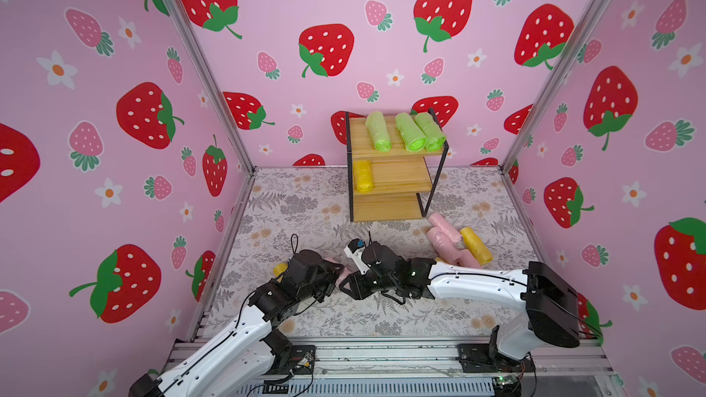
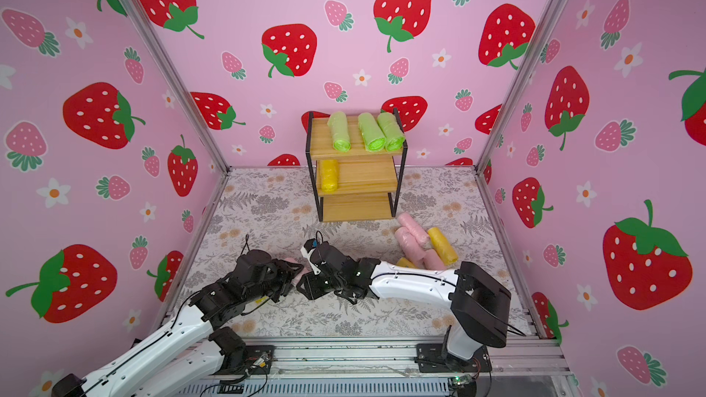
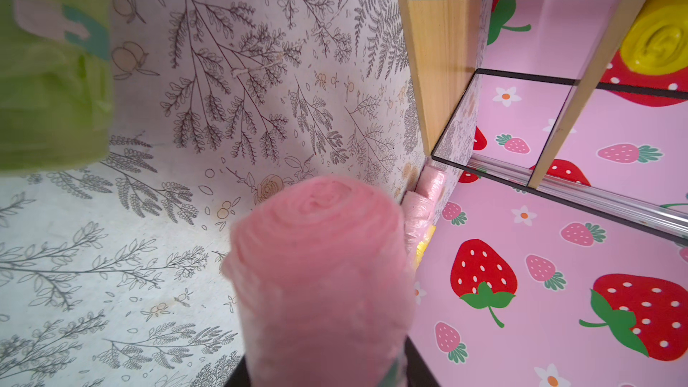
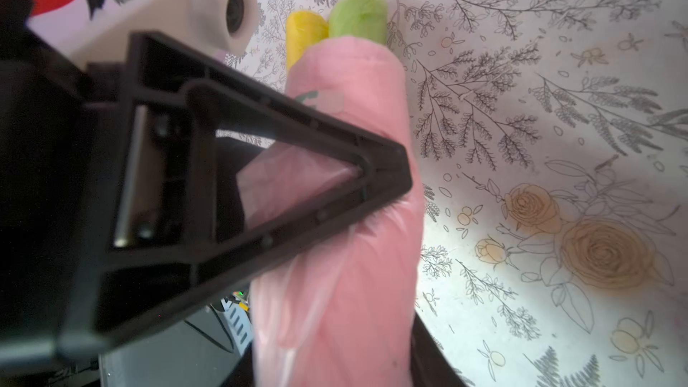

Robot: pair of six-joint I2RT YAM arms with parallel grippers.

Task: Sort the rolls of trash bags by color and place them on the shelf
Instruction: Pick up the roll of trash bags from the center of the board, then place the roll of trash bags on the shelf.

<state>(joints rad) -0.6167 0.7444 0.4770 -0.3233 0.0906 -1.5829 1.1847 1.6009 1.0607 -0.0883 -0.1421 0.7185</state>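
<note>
My left end effector clamps a pink roll near the counter's front, well short of the shelf. My right end effector straddles the same roll, but I cannot tell whether it grips.

We see the table in its floral cover carrying the shelf, which stands well beyond the left tool and the right tool. On its top board lie three green rolls; on the middle board lies one yellow roll. Past the right tool's outer side, three pink rolls and two yellow rolls huddle on the table. Just outside the left tool lie a second yellow roll and a green roll, side by side.
</note>
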